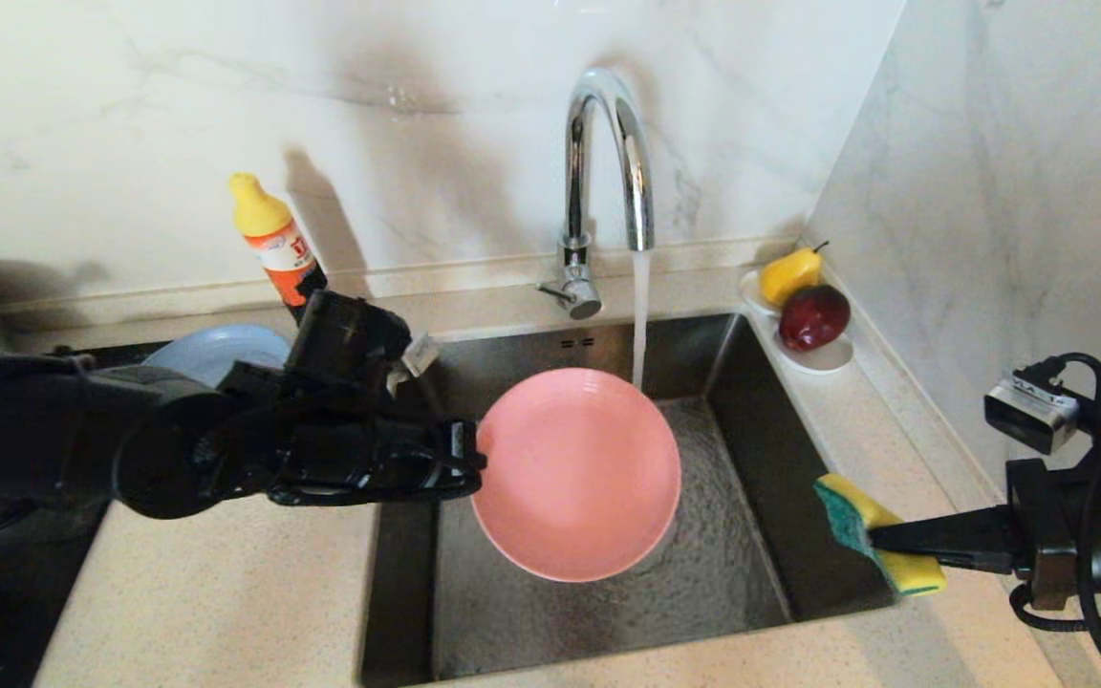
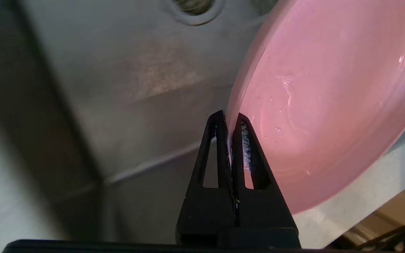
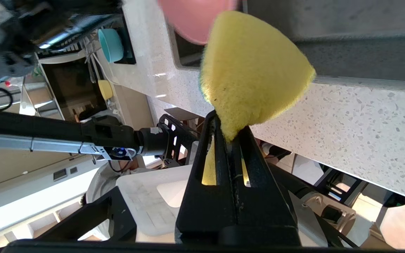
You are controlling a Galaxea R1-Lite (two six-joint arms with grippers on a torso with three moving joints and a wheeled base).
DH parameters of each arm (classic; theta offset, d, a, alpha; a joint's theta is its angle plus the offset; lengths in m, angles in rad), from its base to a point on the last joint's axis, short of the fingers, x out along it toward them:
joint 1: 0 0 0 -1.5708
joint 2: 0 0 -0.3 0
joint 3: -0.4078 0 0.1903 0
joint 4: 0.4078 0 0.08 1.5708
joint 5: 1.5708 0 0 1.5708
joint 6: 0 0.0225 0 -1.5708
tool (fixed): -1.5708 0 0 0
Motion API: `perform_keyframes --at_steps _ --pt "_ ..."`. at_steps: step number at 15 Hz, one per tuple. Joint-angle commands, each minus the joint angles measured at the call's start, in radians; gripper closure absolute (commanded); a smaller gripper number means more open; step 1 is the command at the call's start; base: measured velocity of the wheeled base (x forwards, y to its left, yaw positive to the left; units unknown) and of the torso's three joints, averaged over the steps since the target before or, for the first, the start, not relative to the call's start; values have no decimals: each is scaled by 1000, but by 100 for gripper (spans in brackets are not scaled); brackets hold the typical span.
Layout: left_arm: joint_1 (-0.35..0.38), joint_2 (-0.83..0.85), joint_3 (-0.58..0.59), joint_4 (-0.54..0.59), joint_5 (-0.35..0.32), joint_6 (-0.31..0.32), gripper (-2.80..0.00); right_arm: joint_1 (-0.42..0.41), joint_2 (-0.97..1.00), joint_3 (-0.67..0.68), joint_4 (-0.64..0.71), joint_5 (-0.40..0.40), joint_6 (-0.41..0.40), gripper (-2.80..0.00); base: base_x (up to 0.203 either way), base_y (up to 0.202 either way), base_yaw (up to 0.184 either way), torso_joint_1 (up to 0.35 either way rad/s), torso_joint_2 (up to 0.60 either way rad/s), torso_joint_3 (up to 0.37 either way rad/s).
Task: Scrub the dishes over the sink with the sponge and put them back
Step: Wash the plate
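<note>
The salmon-pink plate [image 1: 576, 475] is held tilted over the sink [image 1: 751, 401], clamped at its 9 o'clock rim by the left gripper [image 1: 470, 461], apparently for rinsing. At 3 o'clock, the sponge [image 1: 871, 531] is pinched by the right gripper [image 1: 880, 537], ready for scrubbing.

Left claw [image 1: 467, 461] at the sink's [image 1: 761, 401] near-left rim, jaws clamped on the edge of the salmon-pink plate [image 1: 576, 475], which fills the middle of the basin ahead of it. Beyond the plate: faucet [image 1: 598, 191] and running water column [image 1: 640, 315], blocking the far centre. Behind the claw's arm: detergent bottle [image 1: 273, 244] and grey-blue plate [image 1: 216, 352]. Open basin floor lies past the plate toward the right wall. Right claw [image 1: 880, 545], pinching the sponge [image 1: 871, 535], occupies the near-right corner. Fruit dish [image 1: 804, 320] crowds the far-right counter; bare counter beneath the left arm offers 1 free strip.
</note>
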Motion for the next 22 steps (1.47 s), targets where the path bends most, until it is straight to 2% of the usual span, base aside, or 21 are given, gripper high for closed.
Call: perform_keyframes --at_steps 1,5,10,11,13,15,19,20,21,22 --pt "-48 79 0 -55 -1 -25 0 0 -9 1 1 6 2 0 0 0 0 0 0 0" --pt "-112 143 -27 -99 0 -65 0 -1 -17 14 1 4 2 0 0 0 0 0 0 0" --pt "-131 213 -77 -135 11 -135 0 -15 -17 23 1 7 -2 0 0 0 0 0 0 0" --pt "-130 228 -101 -136 24 -157 0 -15 -17 30 1 9 -4 0 0 0 0 0 0 0" --pt "-123 272 -163 -125 50 -260 0 -15 -17 37 1 9 -4 0 0 0 0 0 0 0" --pt "-102 281 -174 -121 54 -298 0 -15 -17 35 1 9 -4 0 0 0 0 0 0 0" --pt "-69 221 -156 -115 57 -311 0 -15 -14 35 1 10 -4 0 0 0 0 0 0 0" --pt "-63 187 -134 -103 67 -293 0 -15 -14 35 -1 10 -4 0 0 0 0 0 0 0" --pt "-53 150 -111 -86 96 -239 0 -15 -11 32 -1 9 -4 0 0 0 0 0 0 0" --pt "-42 124 -88 -73 167 -166 0 -15 1 30 -1 9 -4 0 0 0 0 0 0 0"
